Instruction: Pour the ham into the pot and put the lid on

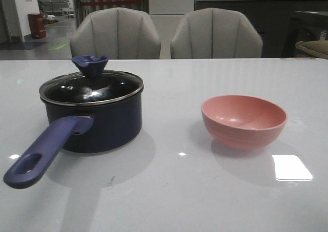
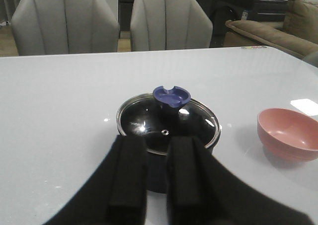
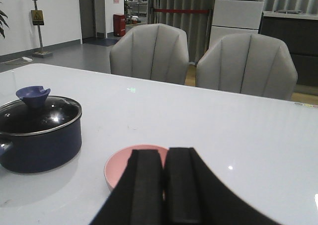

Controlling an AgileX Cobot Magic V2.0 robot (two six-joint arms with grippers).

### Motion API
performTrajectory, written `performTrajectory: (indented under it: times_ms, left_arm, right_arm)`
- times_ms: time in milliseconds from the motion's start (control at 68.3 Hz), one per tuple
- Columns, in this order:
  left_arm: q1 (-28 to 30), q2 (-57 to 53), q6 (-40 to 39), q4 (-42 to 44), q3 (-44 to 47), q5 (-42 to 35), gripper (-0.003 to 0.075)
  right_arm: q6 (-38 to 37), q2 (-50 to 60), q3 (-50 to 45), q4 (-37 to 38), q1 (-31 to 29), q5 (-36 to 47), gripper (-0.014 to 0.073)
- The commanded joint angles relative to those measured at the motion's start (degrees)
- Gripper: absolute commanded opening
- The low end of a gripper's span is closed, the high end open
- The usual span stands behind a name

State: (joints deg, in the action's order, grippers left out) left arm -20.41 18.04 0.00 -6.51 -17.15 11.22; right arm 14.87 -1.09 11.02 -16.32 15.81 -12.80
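Note:
The dark navy pot (image 1: 102, 124) stands on the left of the table, its purple-blue handle (image 1: 46, 150) pointing toward the front. The glass lid (image 1: 92, 86) with its blue knob (image 1: 90, 64) rests on the pot's rim. No ham shows; the pink bowl (image 1: 243, 120) on the right looks empty inside. In the left wrist view, my left gripper (image 2: 156, 140) hovers back from the lid (image 2: 166, 120), open with nothing between its fingers. In the right wrist view, my right gripper (image 3: 164, 153) is shut and empty, held back from the pink bowl (image 3: 124, 168). Neither gripper appears in the front view.
The white glossy table (image 1: 174, 191) carries only the pot and the bowl. Two grey chairs (image 1: 115, 35) stand behind its far edge. A bright light reflection (image 1: 291, 167) lies on the table to the right of the bowl.

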Motion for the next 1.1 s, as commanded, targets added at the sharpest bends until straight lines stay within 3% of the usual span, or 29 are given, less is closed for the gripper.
performTrajectory:
  times_ms: [0, 513, 630, 908, 1084]
  left_arm:
    - [0.1, 0.4, 0.0, -0.7, -1.5, -5.2, 0.0132]
    - [0.1, 0.4, 0.0, -0.7, -1.5, -5.2, 0.0132]
    - [0.5, -0.4, 0.8, 6.5, 0.7, -6.6, 0.0132]
    - [16.5, -12.8, 0.7, 4.7, 10.2, -7.1, 0.0132]
    - [21.7, -18.3, 0.7, 4.7, 15.6, -7.2, 0.0132]
  right_arm:
    - [0.5, -0.6, 1.3, 0.0, 0.0, 4.0, 0.0147]
    - [0.5, -0.6, 1.3, 0.0, 0.0, 4.0, 0.0147]
    - [0.5, -0.6, 1.3, 0.0, 0.0, 4.0, 0.0147]
    - [0.5, -0.6, 1.3, 0.0, 0.0, 4.0, 0.0147]
    - [0.5, -0.6, 1.3, 0.0, 0.0, 4.0, 0.0147]
